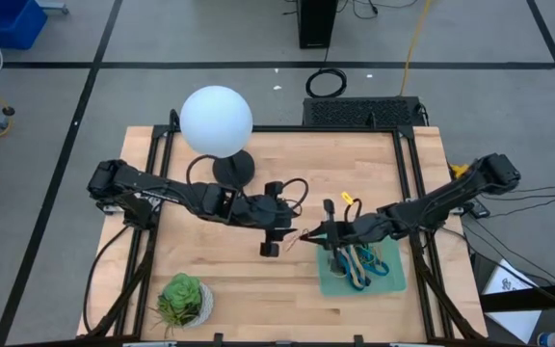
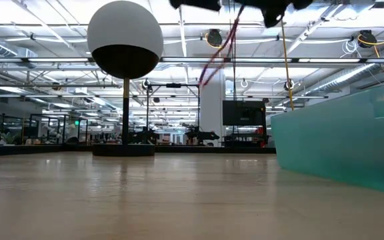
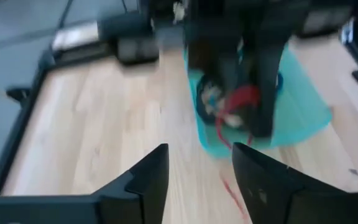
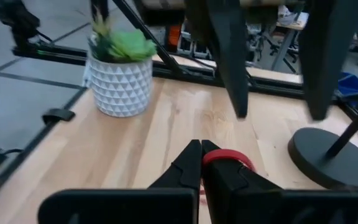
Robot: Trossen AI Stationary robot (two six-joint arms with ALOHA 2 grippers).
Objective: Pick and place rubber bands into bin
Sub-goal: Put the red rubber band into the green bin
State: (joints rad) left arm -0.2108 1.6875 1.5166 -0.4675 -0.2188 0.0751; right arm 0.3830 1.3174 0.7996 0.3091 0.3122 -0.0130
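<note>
The right gripper (image 4: 201, 149) is clenched on a red rubber band (image 4: 227, 158), which hangs just left of the mint-green bin (image 1: 393, 284). More bands lie in the bin. The left gripper (image 3: 199, 163), fingers apart and empty, hovers near.

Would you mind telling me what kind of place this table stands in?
Probably a large robotics lab or workshop: an open hall with ceiling trusses, a grey taped floor, and more dark equipment rigs far behind.
</note>
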